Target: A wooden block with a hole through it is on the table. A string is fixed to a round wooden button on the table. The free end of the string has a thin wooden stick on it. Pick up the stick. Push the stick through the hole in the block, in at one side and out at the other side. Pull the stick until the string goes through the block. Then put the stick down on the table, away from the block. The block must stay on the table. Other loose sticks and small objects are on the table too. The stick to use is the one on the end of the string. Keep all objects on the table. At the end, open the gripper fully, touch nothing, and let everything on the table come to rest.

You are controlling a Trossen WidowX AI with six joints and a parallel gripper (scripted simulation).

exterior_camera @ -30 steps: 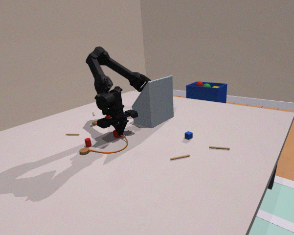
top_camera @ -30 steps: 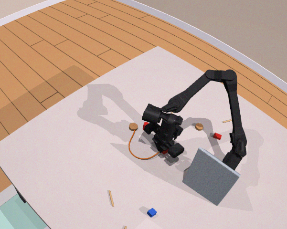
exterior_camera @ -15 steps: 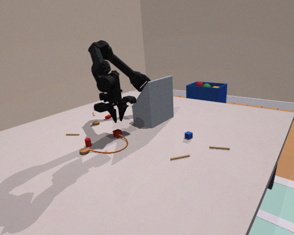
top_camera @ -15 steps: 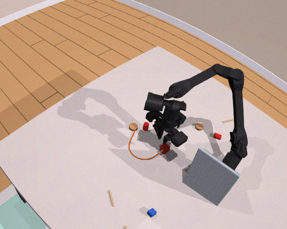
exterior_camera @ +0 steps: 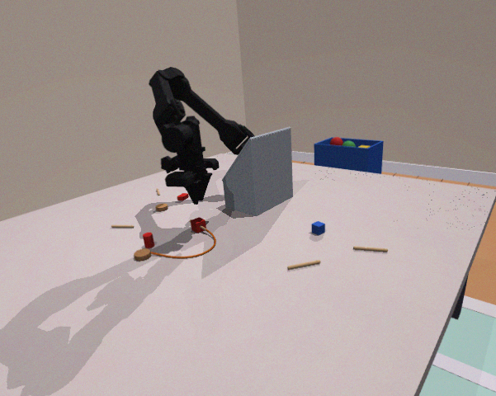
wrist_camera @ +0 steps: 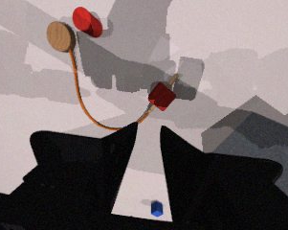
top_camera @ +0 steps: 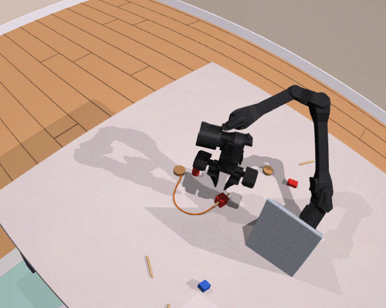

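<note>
The red block [top_camera: 221,199] [exterior_camera: 198,224] [wrist_camera: 162,96] with the hole sits on the table. The stick [top_camera: 216,205] [exterior_camera: 203,228] [wrist_camera: 174,79] lies through the hole, a short piece showing at each side. The orange string [top_camera: 194,213] [exterior_camera: 183,257] curves from the stick's near end to the round wooden button [top_camera: 178,170] [exterior_camera: 142,254] [wrist_camera: 60,36]; no string shows at the far side. My gripper [top_camera: 220,187] [exterior_camera: 196,202] [wrist_camera: 148,127] is partly open and empty, above the table near the block, touching neither block nor stick.
A red cylinder [top_camera: 195,172] [exterior_camera: 148,239] [wrist_camera: 87,22] stands beside the button. A tall grey wedge [top_camera: 284,237] [exterior_camera: 269,170] stands near the block. A blue cube [top_camera: 204,285] [exterior_camera: 318,228], another wooden disc [top_camera: 268,170], a small red piece [top_camera: 292,183] and several loose sticks lie farther off.
</note>
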